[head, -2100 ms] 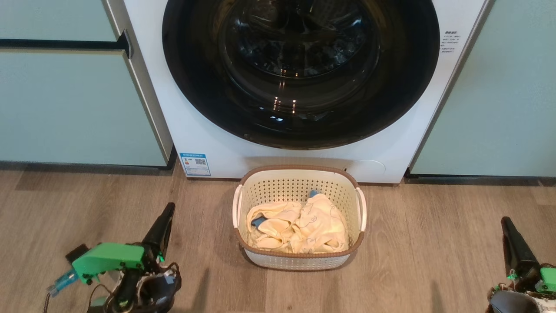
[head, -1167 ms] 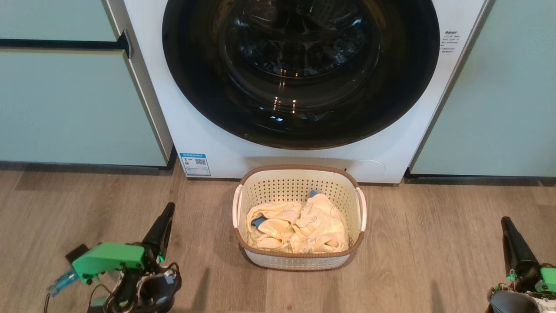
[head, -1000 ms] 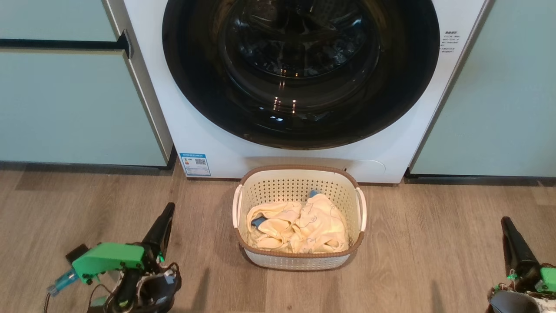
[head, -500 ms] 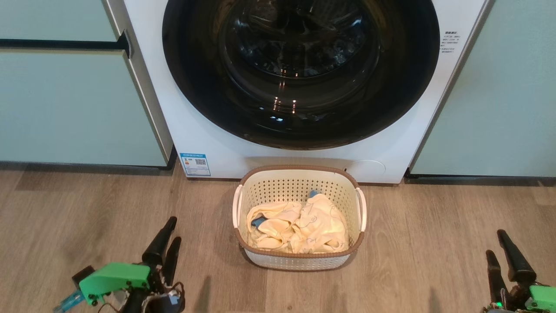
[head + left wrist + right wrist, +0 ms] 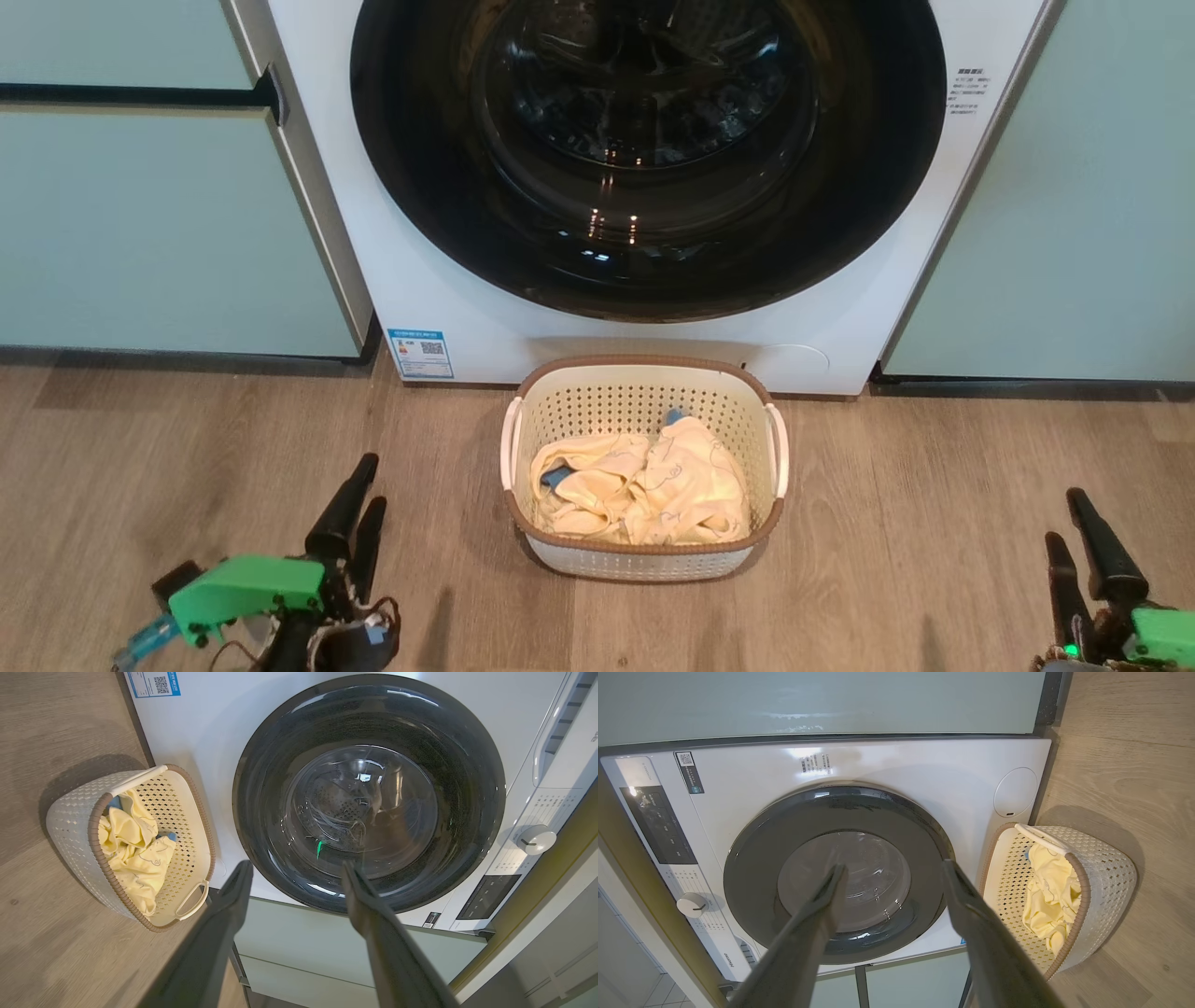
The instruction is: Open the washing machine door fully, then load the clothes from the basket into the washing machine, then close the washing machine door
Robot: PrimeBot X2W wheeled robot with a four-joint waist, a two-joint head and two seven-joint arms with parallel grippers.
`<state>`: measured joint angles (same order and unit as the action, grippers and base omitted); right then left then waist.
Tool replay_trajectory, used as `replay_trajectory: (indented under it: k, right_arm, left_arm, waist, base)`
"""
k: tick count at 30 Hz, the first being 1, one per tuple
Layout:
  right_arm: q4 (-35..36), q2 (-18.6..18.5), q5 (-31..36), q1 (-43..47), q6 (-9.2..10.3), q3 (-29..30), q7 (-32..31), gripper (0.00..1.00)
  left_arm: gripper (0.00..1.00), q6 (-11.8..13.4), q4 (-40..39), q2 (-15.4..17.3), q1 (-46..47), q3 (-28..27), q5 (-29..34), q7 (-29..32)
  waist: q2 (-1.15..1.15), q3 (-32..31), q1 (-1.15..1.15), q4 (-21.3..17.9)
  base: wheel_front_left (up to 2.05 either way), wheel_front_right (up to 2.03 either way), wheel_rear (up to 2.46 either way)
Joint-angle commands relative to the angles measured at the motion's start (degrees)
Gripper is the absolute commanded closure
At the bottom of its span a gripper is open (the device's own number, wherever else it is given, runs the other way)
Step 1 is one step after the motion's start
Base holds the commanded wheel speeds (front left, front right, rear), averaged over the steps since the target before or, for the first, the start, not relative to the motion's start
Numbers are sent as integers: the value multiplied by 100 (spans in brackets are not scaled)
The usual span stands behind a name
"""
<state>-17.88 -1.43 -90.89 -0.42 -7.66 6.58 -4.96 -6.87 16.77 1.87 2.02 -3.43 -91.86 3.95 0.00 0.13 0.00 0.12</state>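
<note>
**Op:** Which step are we on?

**Eng:** Step one, not started. The washing machine door point(image 5: 644, 159) is shut against the washing machine point(image 5: 485, 322). Your left hand point(image 5: 372, 481) and right hand point(image 5: 1062, 515) hang low over the floor point(image 5: 187, 439). On both, the fingers are spread wide and hold nothing.

**Op:** Where's the load?

**Eng:** The clothes point(image 5: 644, 490) are bundled in the basket point(image 5: 644, 360). It stands on the floor ahead of both hands and between them, right of your left hand and left of your right. The door is ahead of and above both hands, well apart from either. The basket sits just under the door's lower edge, near the machine front.

**Op:** Next move?

**Eng:** My read is that you lift one hand to the door's rim and pull it open. I can't make out a handle or catch, or which side is hinged, so find that before you commit. The basket looks low enough for the door to swing over it, but check. Leave the clothes until the door is fully open.
</note>
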Motion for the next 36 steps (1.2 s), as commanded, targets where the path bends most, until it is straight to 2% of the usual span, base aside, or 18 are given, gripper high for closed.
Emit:
replay_trajectory:
  k: [1, 10, 14, 21, 36]
  right_arm:
    - [231, -124, 80, -341, 4, -52, 70, 0]
    - [271, -220, 359, -386, 5, -172, 220, 0]
    - [251, -297, 633, -413, 5, -253, 364, 0]
    - [121, -435, 1506, -504, 6, -344, 619, 0]
    - [174, -391, 3755, -659, 9, -234, 914, 0]
  left_arm:
    - [0, -14, -243, 67, 314, -15, 77, -55]
    - [0, -18, -288, 111, 336, 20, 234, -227]
    - [0, -14, -275, 194, 357, 66, 549, -379]
    - [0, 114, -365, 319, 408, 91, 1666, -562]
    - [0, 345, -686, 318, 367, 91, 3974, -817]
  waist:
    - [0, -4, 0, 1]
    - [0, -15, 0, 3]
    - [0, -19, 0, 4]
    - [0, -16, 0, 7]
    - [0, -3, 0, 2]
  base:
    - [0, 0, 0]
    - [0, 0, 0]
    - [0, 0, 0]
    - [0, 0, 0]
    - [0, 0, 0]
